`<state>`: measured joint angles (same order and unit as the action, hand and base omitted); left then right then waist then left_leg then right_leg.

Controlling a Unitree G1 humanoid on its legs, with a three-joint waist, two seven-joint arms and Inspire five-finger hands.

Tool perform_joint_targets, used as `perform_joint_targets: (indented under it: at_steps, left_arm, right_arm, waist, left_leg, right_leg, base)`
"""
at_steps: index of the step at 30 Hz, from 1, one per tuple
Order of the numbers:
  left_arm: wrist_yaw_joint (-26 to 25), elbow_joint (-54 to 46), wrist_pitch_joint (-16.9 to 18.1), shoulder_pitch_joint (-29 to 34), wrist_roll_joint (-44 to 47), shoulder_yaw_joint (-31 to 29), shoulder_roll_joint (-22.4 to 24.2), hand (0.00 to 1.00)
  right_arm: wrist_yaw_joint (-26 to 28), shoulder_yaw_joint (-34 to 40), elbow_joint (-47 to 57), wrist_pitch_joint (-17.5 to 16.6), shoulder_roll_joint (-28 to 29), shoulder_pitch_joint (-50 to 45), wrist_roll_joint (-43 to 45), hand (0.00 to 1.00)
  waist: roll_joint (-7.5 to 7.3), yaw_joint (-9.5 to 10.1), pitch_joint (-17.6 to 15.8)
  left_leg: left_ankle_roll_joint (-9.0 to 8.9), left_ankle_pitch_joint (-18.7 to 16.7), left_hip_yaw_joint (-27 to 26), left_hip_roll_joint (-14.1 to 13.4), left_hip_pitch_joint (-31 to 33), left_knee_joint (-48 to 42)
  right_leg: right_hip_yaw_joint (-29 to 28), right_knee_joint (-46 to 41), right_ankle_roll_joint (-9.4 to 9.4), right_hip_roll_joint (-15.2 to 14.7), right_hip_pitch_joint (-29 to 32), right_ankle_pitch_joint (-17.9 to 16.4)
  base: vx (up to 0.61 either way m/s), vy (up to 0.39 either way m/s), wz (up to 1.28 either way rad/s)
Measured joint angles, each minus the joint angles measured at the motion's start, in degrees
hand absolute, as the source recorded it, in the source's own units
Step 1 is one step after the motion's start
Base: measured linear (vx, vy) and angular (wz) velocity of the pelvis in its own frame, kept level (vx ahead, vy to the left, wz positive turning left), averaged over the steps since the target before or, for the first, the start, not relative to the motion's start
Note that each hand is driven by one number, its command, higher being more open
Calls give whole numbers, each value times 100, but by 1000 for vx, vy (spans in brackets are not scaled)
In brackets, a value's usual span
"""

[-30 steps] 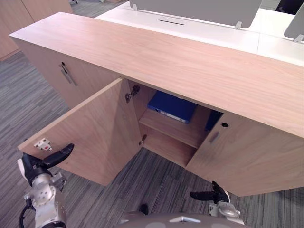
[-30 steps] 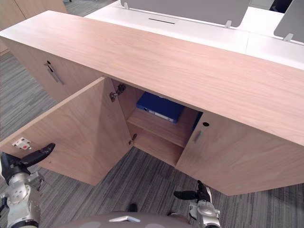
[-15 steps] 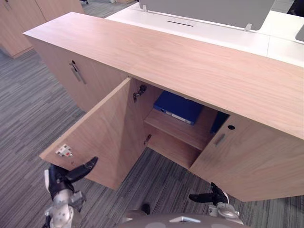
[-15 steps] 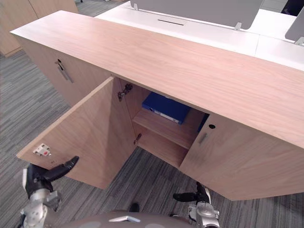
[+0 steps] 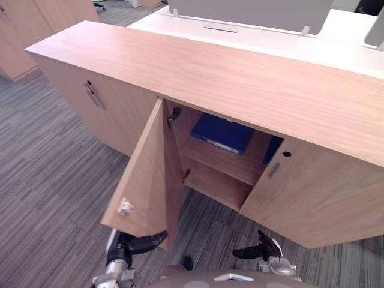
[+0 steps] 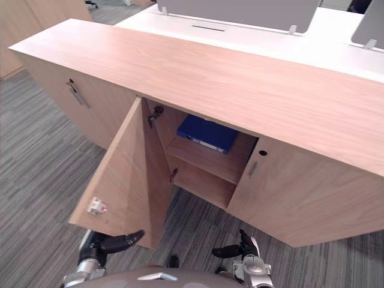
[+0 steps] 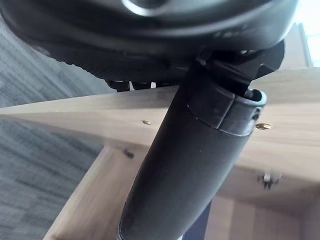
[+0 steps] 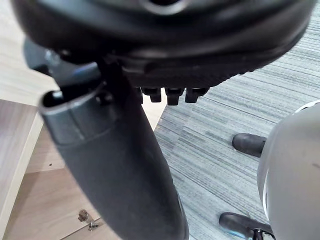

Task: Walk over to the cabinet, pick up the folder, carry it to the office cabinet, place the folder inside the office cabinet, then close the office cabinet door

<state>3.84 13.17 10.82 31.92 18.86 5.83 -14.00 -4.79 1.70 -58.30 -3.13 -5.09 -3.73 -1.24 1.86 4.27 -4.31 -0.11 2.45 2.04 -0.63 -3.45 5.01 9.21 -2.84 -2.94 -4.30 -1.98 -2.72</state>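
A blue folder (image 5: 222, 133) lies flat on the upper shelf inside the wooden office cabinet (image 5: 240, 78). The cabinet's left door (image 5: 147, 180) stands about half open, edge-on to me, with a white catch near its free corner. My left hand (image 5: 141, 243) is low at that door's bottom free corner with fingers straight, on the door's outer side; its thumb (image 7: 190, 165) runs across the door's wood (image 7: 75, 117). My right hand (image 5: 255, 251) hangs open and holding nothing near the floor, in front of the shut right door (image 5: 318, 198).
A second blue item (image 5: 271, 149) stands behind the right door's edge. A neighbouring cabinet door with a metal handle (image 5: 93, 96) is shut on the left. A white desk (image 5: 270, 36) with grey screens runs behind the cabinet. Grey striped carpet (image 5: 54, 174) lies all around.
The left door has swung from wide open to about half open. My left hand has moved right and lower with its free edge. The folder and my right hand have stayed put.
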Motion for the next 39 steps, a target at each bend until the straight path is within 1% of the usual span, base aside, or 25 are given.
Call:
perform_joint_targets:
  at_steps: [1, 2, 4, 5, 7, 8, 10, 12, 14, 16, 18, 20, 24, 28, 31, 35, 39]
  left_arm:
    - [64, 21, -25, -35, -59, 139, -32, 100]
    - [177, 104, -34, -181, -185, 472, -98, 100]
    - [281, 234, -40, -462, -375, 837, -88, 100]
    - [332, 276, -45, -617, -422, 984, -93, 100]
    - [404, 288, -59, -936, -628, 1308, -71, 100]
    - [423, 287, -59, -1014, -664, 1382, -65, 100]
    - [480, 330, -59, -1305, -956, 1573, 60, 100]
    - [466, 422, -58, -1446, -1067, 1578, 144, 100]
    - [317, 703, -59, -1782, -1267, 1577, 210, 100]
    - [192, 924, -62, -1963, -1336, 1546, 232, 100]
    - [-60, 1202, -101, -2137, -1451, 1346, 352, 100]
    - [-245, 1379, -136, -2245, -1471, 1221, 403, 100]
    - [-603, 1697, -204, -2365, -1503, 875, 499, 100]
    - [-828, 2042, -236, -2452, -1495, 672, 566, 100]
    - [-966, 2332, -268, -2482, -1461, 617, 570, 100]
    - [-1007, 2576, -282, -2478, -1368, 593, 572, 100]
    - [-970, 2760, -283, -2471, -1367, 403, 599, 100]
  right_arm:
    - [0, -45, 5, -1, -4, 2, -2, 100]
    - [8, -65, 6, -1, 0, -2, -8, 100]
    - [13, -67, 8, 0, -2, -7, -95, 100]
    - [13, -67, 8, 0, -2, -7, -95, 100]
    - [14, -68, 14, 0, 9, 8, -94, 100]
    - [14, -69, 16, -1, 10, 19, -94, 100]
    - [11, -68, 48, -1, 12, 32, -91, 100]
    - [0, -67, 83, -1, 16, 31, -91, 100]
    - [-30, -61, 138, -1, 29, 27, -90, 100]
    - [-36, -60, 138, 0, 29, 27, -90, 100]
    - [-68, -51, 138, 0, 35, 19, -89, 100]
    - [-82, -49, 137, 1, 36, 17, -89, 100]
    - [-105, 102, 137, 1, 75, 0, -85, 100]
    - [-177, 199, 133, 4, 103, -52, -81, 100]
    - [-206, 269, 132, 8, 108, -80, -11, 100]
    - [-226, 397, 121, 18, 114, -124, 136, 100]
    - [-275, 408, 119, 20, 106, -137, 139, 100]
  waist:
    - [0, -50, 0]
    - [1, -130, 1]
    - [10, -173, 18]
    - [10, -192, 18]
    - [3, -307, 25]
    - [5, -327, 29]
    - [37, -468, 56]
    - [51, -509, 66]
    - [54, -613, 69]
    - [53, -629, 68]
    - [42, -714, 72]
    - [38, -732, 75]
    - [13, -771, 82]
    - [-60, -774, 127]
    - [-106, -798, 152]
    - [-120, -797, 158]
    - [-131, -798, 166]
  left_leg:
    - [0, 1, -26, -4, -5, 0]
    - [-1, 0, -93, -10, -15, 0]
    - [-1, -3, -259, -36, -14, 0]
    - [-1, -4, -317, -40, -13, 0]
    - [-3, -16, -419, -46, -15, -1]
    - [1, -20, -467, -49, -20, -1]
    - [-4, -82, -682, -65, -56, -2]
    - [0, -96, -773, -73, -71, -2]
    - [-12, -138, -880, -97, -101, -5]
    - [-12, -179, -954, -101, -144, -15]
    - [-38, -239, -998, -124, -153, -58]
    - [-39, -273, -1038, -144, -156, -79]
    - [-61, -368, -1108, -171, -192, -160]
    - [-81, -503, -1250, -187, -221, -320]
    - [-82, -525, -1325, -178, -218, -337]
    - [-70, -536, -1395, -162, -218, -336]
    - [-69, -537, -1414, -158, -215, -336]
  right_leg:
    - [-26, 9, -4, 1, 6, 14]
    - [-87, 22, -14, 4, 21, 36]
    - [-262, 49, -23, 19, 100, 91]
    - [-315, 94, -17, 27, 107, 141]
    - [-416, 215, -46, 42, 112, 219]
    - [-470, 228, -42, 49, 124, 237]
    - [-672, 336, -27, 85, 131, 346]
    - [-767, 399, -21, 100, 133, 387]
    - [-859, 455, -10, 136, 128, 419]
    - [-933, 480, 1, 166, 110, 427]
    - [-970, 526, 6, 196, 83, 431]
    - [-1005, 553, 14, 220, 74, 437]
    - [-1089, 595, 25, 248, 5, 451]
    - [-1221, 623, 19, 251, -34, 468]
    - [-1297, 673, 1, 242, -22, 514]
    - [-1364, 745, -13, 229, -20, 569]
    - [-1380, 786, -13, 227, -27, 595]
  base:
    - [-38, 12, -28]
    - [-48, 18, -30]
    - [-52, 31, -41]
    - [-32, 27, -34]
    - [-34, 29, -27]
    - [-26, 36, -37]
    - [6, 33, -47]
    - [11, 18, -33]
    - [19, 3, -28]
    - [19, -3, -21]
    - [29, -13, -14]
    - [22, -19, -12]
    - [20, -16, -12]
    - [-11, 6, -16]
    - [-15, 8, -16]
    - [-10, 7, -10]
    - [-2, -2, -3]
